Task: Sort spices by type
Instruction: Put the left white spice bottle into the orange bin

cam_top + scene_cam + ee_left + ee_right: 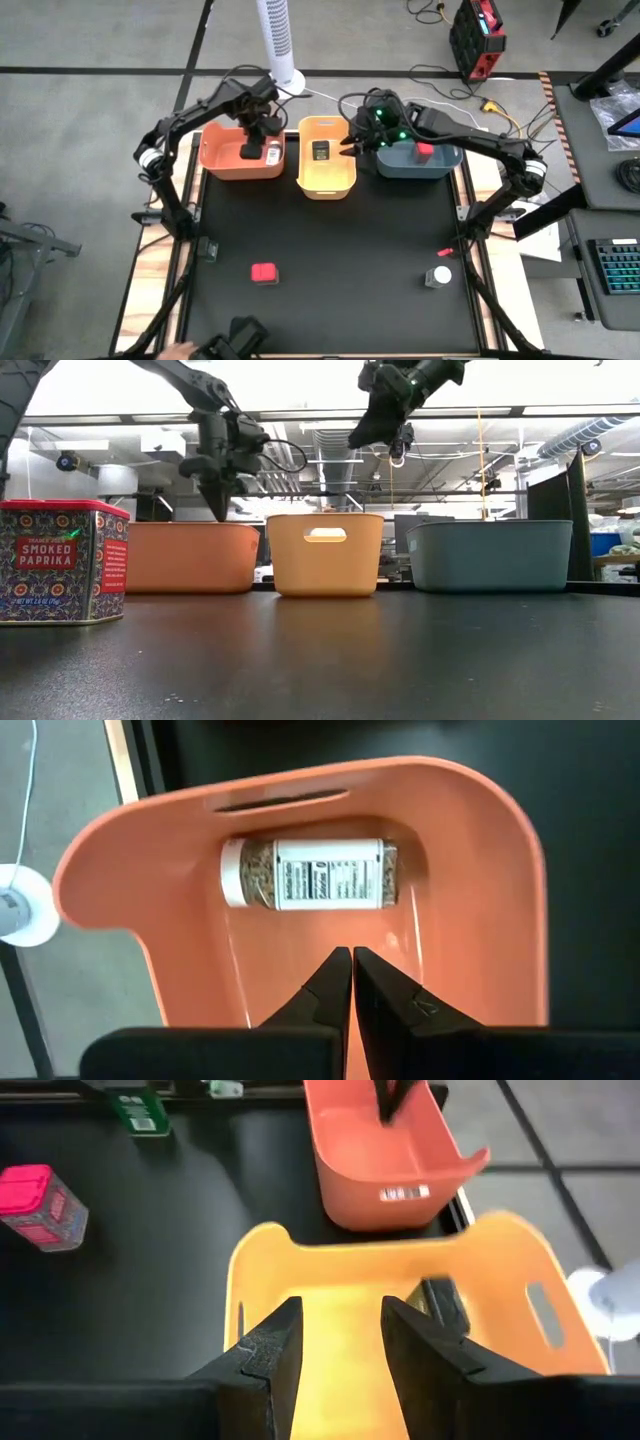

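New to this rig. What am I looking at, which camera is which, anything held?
Two dark robot arms work at a black table. One camera looks straight down, one sits at table height, one rides each wrist. At the far edge stand an orange plastic bin, a yellow plastic bin and a grey-blue plastic bin. The left gripper, fingers shut and empty, hangs over the orange bin, where a clear white-capped jar lies. The right gripper, fingers apart, holds nothing above the yellow bin. A red paprika tin and another white-capped jar wait on the table.

Three bins stand in a row at the table's far edge: an orange bin (212, 160) left, a yellow bin (327, 183) in the middle, a grey-blue bin (400, 166) right. A thin red stick (445, 251) lies near the right edge (well apart from the bins), and a white tower fan (278, 40) stands on the floor beyond.
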You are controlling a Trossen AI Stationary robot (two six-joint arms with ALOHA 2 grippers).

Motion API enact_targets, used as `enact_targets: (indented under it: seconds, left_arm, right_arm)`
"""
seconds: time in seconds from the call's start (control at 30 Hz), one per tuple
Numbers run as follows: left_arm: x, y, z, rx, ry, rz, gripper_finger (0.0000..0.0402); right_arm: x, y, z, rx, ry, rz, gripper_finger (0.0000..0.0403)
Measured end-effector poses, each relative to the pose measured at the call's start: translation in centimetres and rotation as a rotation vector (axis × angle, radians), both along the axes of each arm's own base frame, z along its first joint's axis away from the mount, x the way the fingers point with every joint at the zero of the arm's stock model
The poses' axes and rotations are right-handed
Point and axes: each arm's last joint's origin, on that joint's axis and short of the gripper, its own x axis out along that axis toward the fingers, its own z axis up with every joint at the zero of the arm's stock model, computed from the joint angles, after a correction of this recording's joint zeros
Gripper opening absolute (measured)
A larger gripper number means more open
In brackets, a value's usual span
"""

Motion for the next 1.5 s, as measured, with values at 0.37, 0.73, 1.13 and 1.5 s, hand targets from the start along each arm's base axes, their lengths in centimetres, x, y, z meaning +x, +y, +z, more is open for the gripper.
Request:
enact_targets:
  seconds: [0.37,0.73,1.13,1.5]
  left_arm:
    - [-0.5,-0.4,0.2,0.017,0.05,0.02,0.0012]
    - [0.3,3.2,-1.9,-0.118,-0.215,0.877,0.0091]
    - [0.8,2.8,-5.3,-0.216,-0.13,1.243,0.0179]
    - [0.2,1.6,-8.3,-0.23,-0.15,1.265,0.0237]
  right_arm:
    - [-0.6,-0.6,-0.3,0.469,-0.013,-0.363,0.0118]
    - [-1.0,-1.5,0.9,0.685,-0.08,-0.443,0.0154]
    - [-1.2,-2.0,2.2,0.65,-0.111,-0.429,0.0186]
    - [-1.3,-2.0,2.3,0.649,-0.113,-0.428,0.0191]
